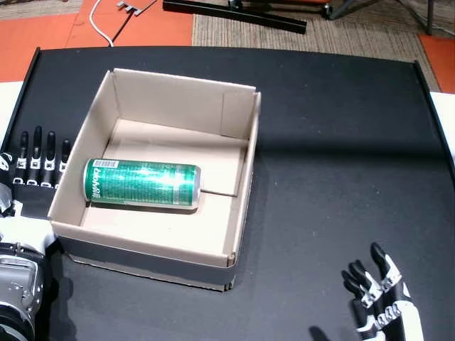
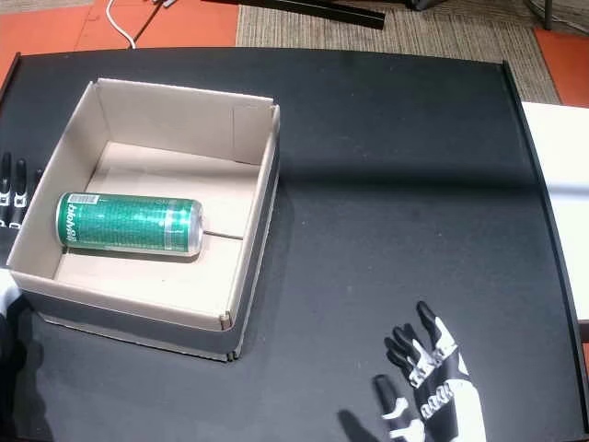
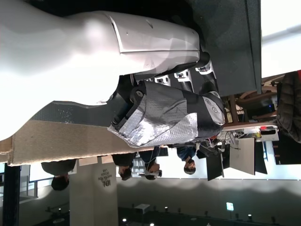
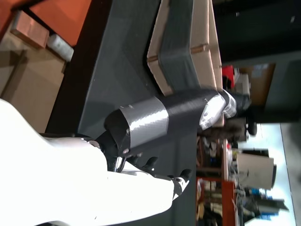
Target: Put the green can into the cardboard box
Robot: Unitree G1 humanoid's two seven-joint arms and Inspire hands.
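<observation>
The green can (image 1: 142, 184) (image 2: 130, 223) lies on its side on the floor of the open cardboard box (image 1: 238, 110) (image 2: 262, 175), seen in both head views, toward the box's left wall. My left hand (image 1: 39, 160) (image 2: 14, 193) rests flat on the black table just outside the box's left wall, fingers straight and apart, holding nothing. My right hand (image 1: 380, 298) (image 2: 423, 378) is at the table's near right, well away from the box, fingers spread and empty. The left wrist view shows the left hand (image 3: 169, 110) beside the box wall (image 3: 56, 141). The right wrist view shows the right hand (image 4: 160, 122) and the box (image 4: 181, 52) beyond.
The black table (image 1: 341, 142) (image 2: 405, 184) carries the box. Orange floor and a striped rug (image 1: 334, 35) lie beyond its far edge, with a white cable (image 1: 103, 28). White surfaces flank the table. People and monitors appear far off in the left wrist view.
</observation>
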